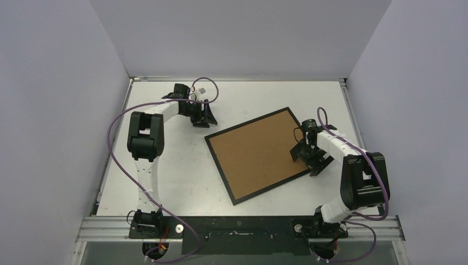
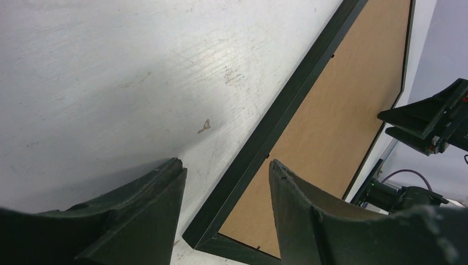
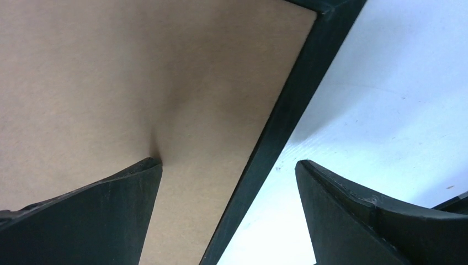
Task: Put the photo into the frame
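Observation:
The black frame lies flat and turned at an angle on the white table, filled by a brown cardboard backing. The photo is hidden. My left gripper stands open at the frame's far left corner. In the left wrist view the left gripper has one finger over the table and the other over the backing, with the frame's edge between them. My right gripper is open astride the frame's near edge. Its left finger rests on the backing.
Grey walls close in the table on three sides, and a metal rail runs along the near edge with both arm bases. Purple cables loop beside each arm. The right gripper shows across the frame in the left wrist view.

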Robot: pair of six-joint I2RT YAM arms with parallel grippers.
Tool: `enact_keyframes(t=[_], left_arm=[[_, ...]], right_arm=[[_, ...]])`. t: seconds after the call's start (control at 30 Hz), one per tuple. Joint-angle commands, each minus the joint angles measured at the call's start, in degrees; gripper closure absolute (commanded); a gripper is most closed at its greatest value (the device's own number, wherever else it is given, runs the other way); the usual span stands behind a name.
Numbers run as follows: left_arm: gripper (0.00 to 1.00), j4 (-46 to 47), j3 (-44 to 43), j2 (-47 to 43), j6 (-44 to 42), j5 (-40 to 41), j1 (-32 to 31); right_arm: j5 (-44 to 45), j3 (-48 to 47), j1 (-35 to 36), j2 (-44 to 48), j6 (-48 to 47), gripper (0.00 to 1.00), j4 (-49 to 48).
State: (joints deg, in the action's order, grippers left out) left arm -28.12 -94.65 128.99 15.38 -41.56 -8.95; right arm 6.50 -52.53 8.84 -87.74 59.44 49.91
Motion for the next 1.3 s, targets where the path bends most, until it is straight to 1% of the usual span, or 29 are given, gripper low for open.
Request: enact_keyframes(t=[0.0,0.07,0.17,0.2,0.27,0.33,0.47,0.63,0.73,0.8,0.9,0.97,1.03,1.1,1.2,1.27], left_arm=[[0.44,-1.15,-2.12,1.95,-1.49,-2.12,-0.59],[0.44,-1.18,-2.04,2.12,-1.49,-2.23,-0.70],[0.46,-1.15,-1.25,2.02,-1.49,-3.69,-0.95],[0.47,-1.17,-0.67,1.81,-1.49,-4.22,-1.02],[0.52,-0.97,0.87,1.20,-1.03,-5.54,-1.14],[0.59,0.20,3.24,0.30,-0.04,-6.98,-1.34],[0.66,1.12,9.62,-2.98,0.66,-7.11,-1.51],[0.74,1.82,19.70,-10.94,1.48,-3.91,-2.19],[0.76,3.85,27.28,-16.98,3.85,-2.31,-4.17],[0.77,6.69,32.57,-20.55,6.73,-2.15,-6.23],[0.77,11.92,39.80,-24.28,11.17,-1.37,-9.70],[0.77,10.40,41.30,-26.18,10.59,-0.78,-11.24],[0.75,11.87,43.35,-29.18,10.69,-0.96,-11.83],[0.71,15.11,46.30,-32.46,11.38,-2.53,-12.25],[0.66,14.23,47.75,-36.05,11.89,0.70,-11.75],[0.55,13.86,47.46,-37.59,12.22,2.67,-10.88]], right_arm=[[-3.37,1.61,-2.28,1.48,2.01,0.04,-2.20],[-3.28,2.07,-2.55,1.72,1.84,0.03,-2.98],[-5.53,5.38,-3.77,2.53,1.27,0.04,-9.48],[-5.97,6.70,-4.05,2.53,0.81,0.04,-12.16],[-10.02,8.47,-4.50,1.62,-1.19,0.06,-17.90],[-11.27,8.70,-4.06,0.10,-3.75,0.08,-22.88],[-11.31,3.46,-3.52,-5.53,-10.14,0.08,-27.94],[-10.27,-8.05,-2.19,-16.01,-18.77,0.09,-31.14],[-9.81,-14.72,-0.69,-20.97,-22.22,0.10,-32.57],[-11.37,-17.79,0.35,-23.67,-23.34,0.10,-34.25],[-13.70,-21.25,1.80,-26.70,-24.02,0.11,-35.30],[-15.21,-21.68,2.73,-27.54,-24.08,0.11,-36.63],[-17.70,-21.47,3.20,-28.09,-24.41,0.11,-37.79],[-19.15,-20.93,3.73,-28.13,-24.97,0.12,-38.45],[-17.89,-20.54,3.90,-27.22,-24.40,0.12,-36.10],[-14.52,-20.88,3.90,-25.18,-24.77,0.12,-33.41]])
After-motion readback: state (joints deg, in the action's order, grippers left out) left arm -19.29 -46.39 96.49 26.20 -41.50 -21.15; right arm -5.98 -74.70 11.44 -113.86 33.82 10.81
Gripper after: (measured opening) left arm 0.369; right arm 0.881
